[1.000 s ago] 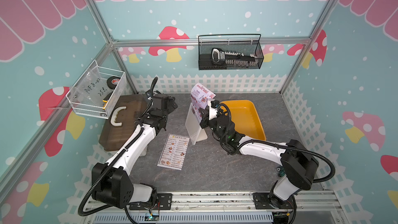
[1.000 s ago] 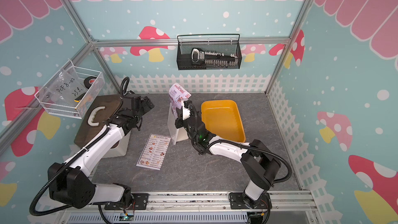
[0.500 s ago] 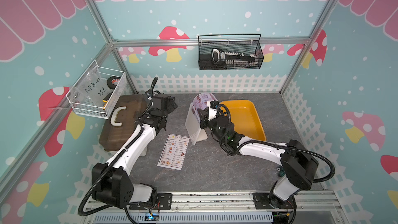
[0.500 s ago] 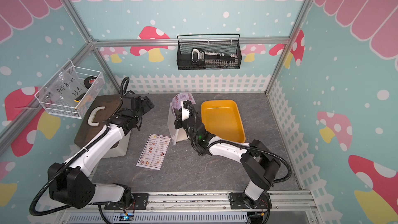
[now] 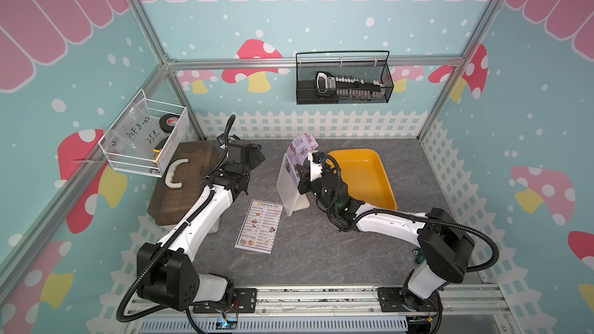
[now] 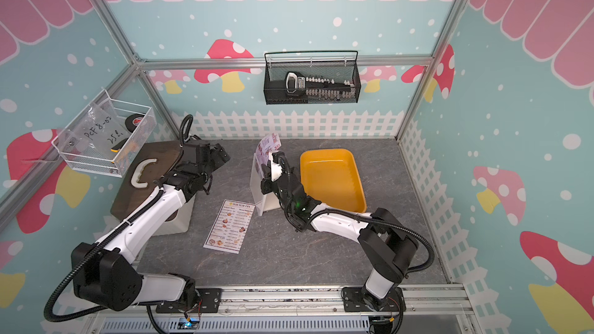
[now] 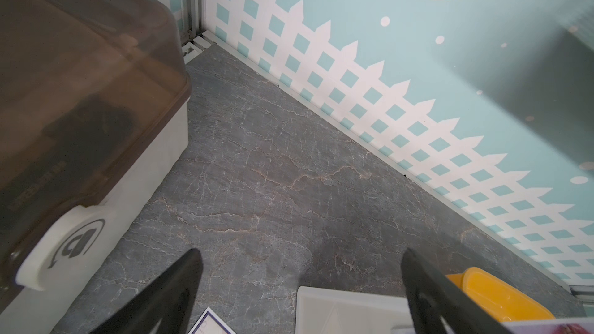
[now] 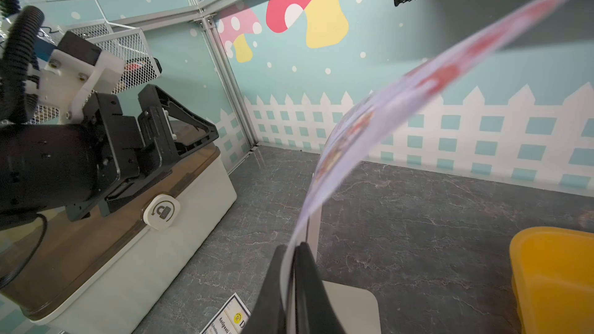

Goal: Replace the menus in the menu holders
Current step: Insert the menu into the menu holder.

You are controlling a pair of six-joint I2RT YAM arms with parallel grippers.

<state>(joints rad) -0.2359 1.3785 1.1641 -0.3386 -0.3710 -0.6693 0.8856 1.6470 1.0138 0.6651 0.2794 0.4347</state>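
Top views come first: in both top views we see the right fingers (image 5: 301, 185) pinched shut on the red-titled menu (image 5: 300, 151). The sheet rises bowed above them, its lower part against the upright face of the white menu holder (image 5: 284, 194); we cannot tell whether its edge sits in the slot. The left fingers (image 5: 257, 156) stand wide apart and empty, well apart from the holder and just beside the brown-lidded box (image 5: 183, 181). The DIM SUM INN menu (image 5: 258, 226) lies flat on the desk (image 5: 321, 252), nearer the arm bases than either pair of fingers, one corner just beside the holder's foot. The yellow tray (image 5: 369, 181) sits on the side of the right fingers away from the left fingers. Left wrist view: we see the two dark fingers spread wide with only bare desk between them, a corner of the DIM SUM INN menu (image 7: 209, 321) near one tip, the holder (image 7: 347, 303) and tray (image 7: 495, 293) near the other. Right wrist view: the fingers (image 8: 291, 271) clamp the near side edge of the blurred red-titled menu (image 8: 385, 107), with the holder's upright edge (image 8: 314, 229) just behind the tips.
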